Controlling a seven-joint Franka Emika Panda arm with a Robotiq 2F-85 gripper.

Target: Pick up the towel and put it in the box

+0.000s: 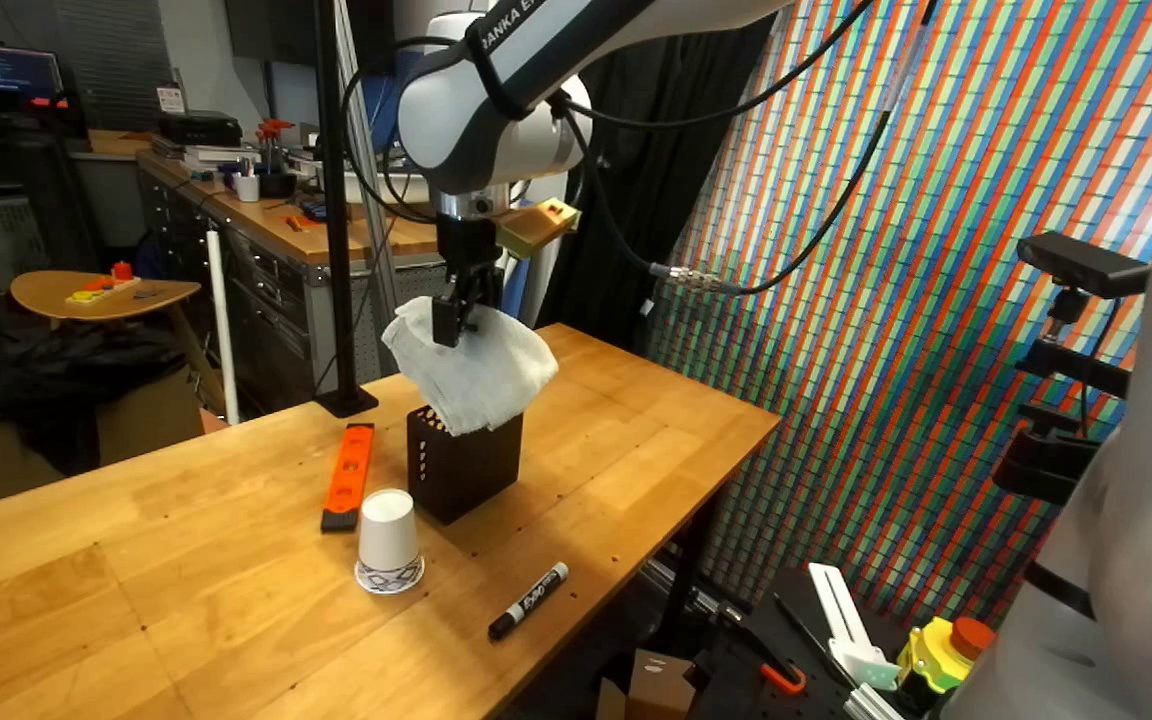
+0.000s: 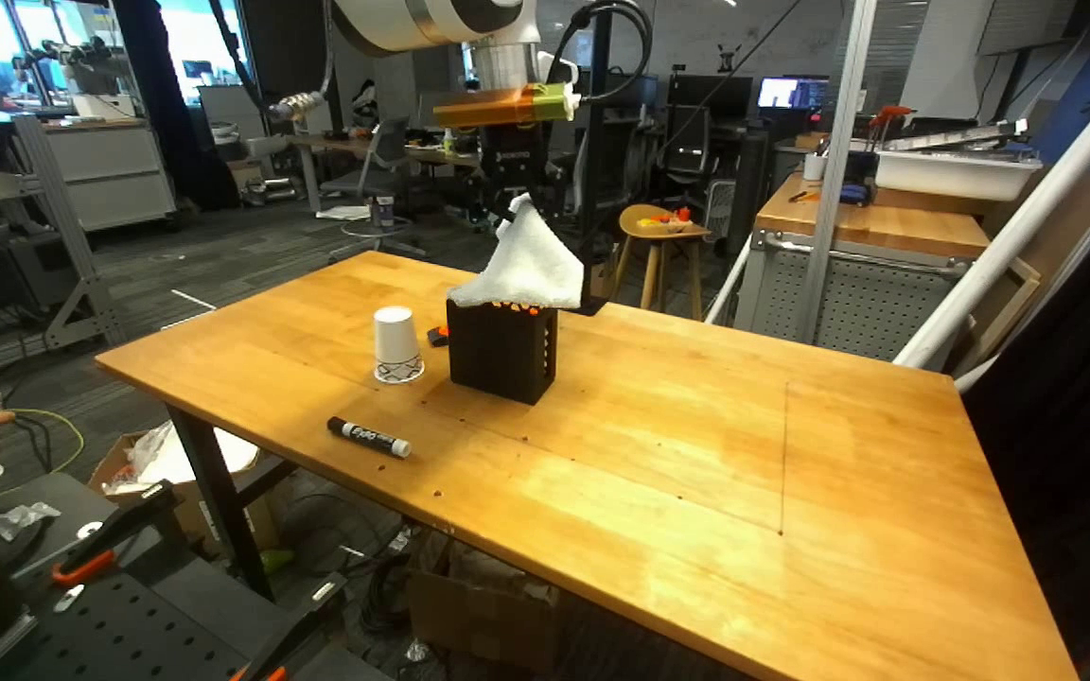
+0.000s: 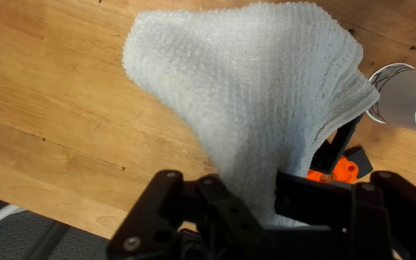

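On the wooden tabletop (image 1: 236,560), a marker (image 1: 528,602) lies near one long edge; my fingers (image 1: 447,323) clamp the white towel (image 1: 484,375) over the black box (image 1: 463,466).

The table (image 1: 236,585) carries a box (image 1: 466,468), cup (image 1: 387,535), marker (image 1: 528,602) and level (image 1: 347,479).

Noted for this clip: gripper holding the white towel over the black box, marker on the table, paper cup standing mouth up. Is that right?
Not quite: the paper cup is upside down, its wide end on the table, as both exterior views show. The rest is right: gripper holding the white towel over the black box, marker on the table.
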